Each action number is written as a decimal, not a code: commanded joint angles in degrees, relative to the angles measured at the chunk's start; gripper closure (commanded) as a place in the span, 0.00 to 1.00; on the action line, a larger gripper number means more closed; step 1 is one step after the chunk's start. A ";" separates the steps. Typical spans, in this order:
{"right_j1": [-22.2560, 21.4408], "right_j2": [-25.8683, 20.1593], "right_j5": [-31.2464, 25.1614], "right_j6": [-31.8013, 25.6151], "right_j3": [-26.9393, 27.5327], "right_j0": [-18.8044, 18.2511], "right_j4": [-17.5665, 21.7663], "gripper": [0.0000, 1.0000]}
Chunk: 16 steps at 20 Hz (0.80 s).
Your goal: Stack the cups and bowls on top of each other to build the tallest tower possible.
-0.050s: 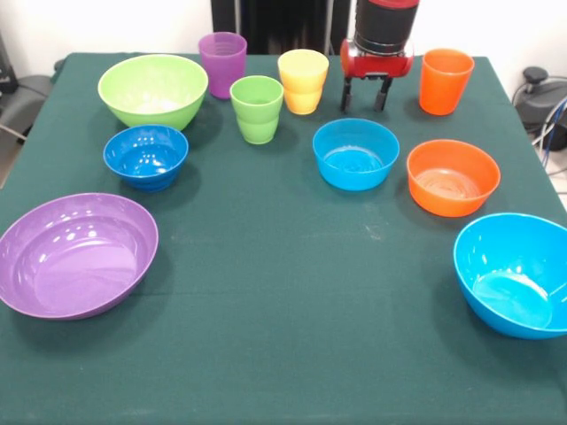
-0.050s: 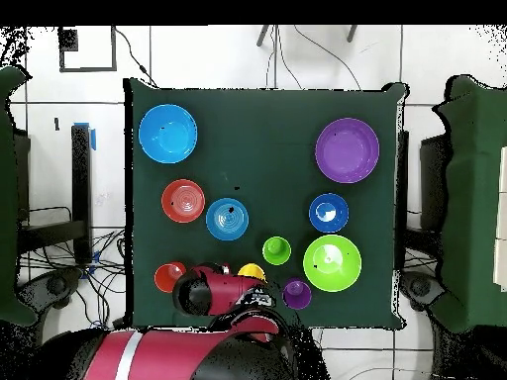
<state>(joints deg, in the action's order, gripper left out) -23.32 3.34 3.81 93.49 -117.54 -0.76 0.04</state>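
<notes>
- Green cloth covers the table [image 1: 283, 354]; all ten pieces stand apart on it, mouths up, nothing stacked. No tower exists yet.
- Gripper [image 1: 366, 95] hangs at the far side, between the yellow cup [image 1: 302, 81] and the orange cup [image 1: 445, 81], touching neither. Its two black fingers [image 1: 348, 94] stand parted with green cloth showing between them: released, holding nothing.
- Cups: purple cup [image 1: 222, 64], green cup [image 1: 257, 108], then yellow and orange, in a loose row along the far side.
- Bowls: large lime green bowl [image 1: 152, 89], small dark blue bowl [image 1: 145, 156], large purple bowl [image 1: 76, 254] down one side; small light blue bowl [image 1: 355, 152], small orange bowl [image 1: 453, 176], large light blue bowl [image 1: 517, 273] down the other.
- Key relation: the small light blue bowl sits just in front of the gripper, toward the camera; the yellow cup is the nearest cup. Round pieces, no long axis to align with, so the grasp would likely go over a rim.
- Judgement: a large bowl makes the soundest base; all three lie well away from the gripper.
- Front view shows the finger gap; the overhead view hides the gripper under the arm [image 2: 223, 295] but gives the true layout: large light blue bowl [image 2: 166, 134] and large purple bowl [image 2: 347, 149] at opposite far corners.
</notes>
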 commanded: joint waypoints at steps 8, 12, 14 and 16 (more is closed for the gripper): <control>7.79 -3.12 4.75 11.87 15.89 -2.44 -4.96 0.00; 7.91 -2.94 2.96 10.71 17.81 -2.35 -4.88 0.00; 8.33 -3.09 2.59 10.10 18.87 -2.57 -4.49 0.00; 8.62 -3.20 2.04 9.74 19.84 -2.74 -4.28 0.00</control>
<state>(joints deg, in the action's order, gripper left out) -23.30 3.35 1.40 95.36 -116.52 -0.76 0.07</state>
